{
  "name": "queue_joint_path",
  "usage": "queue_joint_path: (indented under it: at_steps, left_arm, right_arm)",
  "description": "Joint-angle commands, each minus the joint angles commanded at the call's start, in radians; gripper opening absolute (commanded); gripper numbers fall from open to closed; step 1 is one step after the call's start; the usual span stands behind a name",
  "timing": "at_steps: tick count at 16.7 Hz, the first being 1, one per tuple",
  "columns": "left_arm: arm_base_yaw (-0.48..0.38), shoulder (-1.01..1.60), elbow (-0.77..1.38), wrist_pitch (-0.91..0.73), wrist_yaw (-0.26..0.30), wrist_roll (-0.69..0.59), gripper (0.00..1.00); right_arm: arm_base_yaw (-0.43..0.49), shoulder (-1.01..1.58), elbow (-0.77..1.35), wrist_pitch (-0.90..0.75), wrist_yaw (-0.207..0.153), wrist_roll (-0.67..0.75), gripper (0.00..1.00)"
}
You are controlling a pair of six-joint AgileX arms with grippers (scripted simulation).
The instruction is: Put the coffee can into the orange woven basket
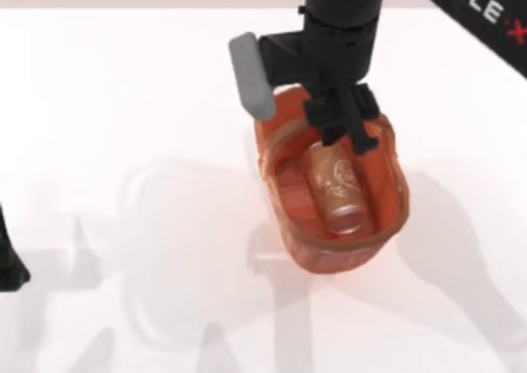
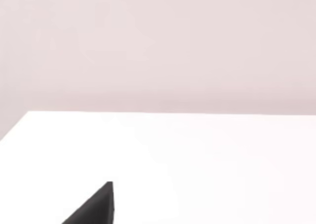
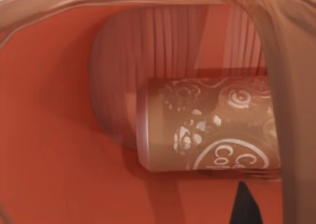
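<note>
One coffee can (image 1: pixel 336 188) lies on its side inside the orange woven basket (image 1: pixel 282 212), right of the table's centre. The right gripper (image 1: pixel 350 134) hangs just above the can's far end, fingers apart, holding nothing. The can looks light, rigid and smooth, apt to roll; its curved sides offer the best hold. The left arm is parked at the left edge.

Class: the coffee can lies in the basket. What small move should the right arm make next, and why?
Probably lift the right end effector straight up: the coffee can already lies on its side inside the orange woven basket, apparently released.
</note>
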Motion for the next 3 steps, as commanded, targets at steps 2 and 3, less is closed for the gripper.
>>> queue_joint_path:
  at_steps: [2,3]
  left_arm:
    - [0.0,0.0,0.0,0.0,0.0,0.0,1.0]
    - [0.0,0.0,0.0,0.0,0.0,0.0,1.0]
  right_arm:
    - [-0.006,0.003,0.043,-0.042,0.0,-0.007,0.0]
    - [-0.007,0.003,0.048,-0.047,0.0,-0.008,0.0]
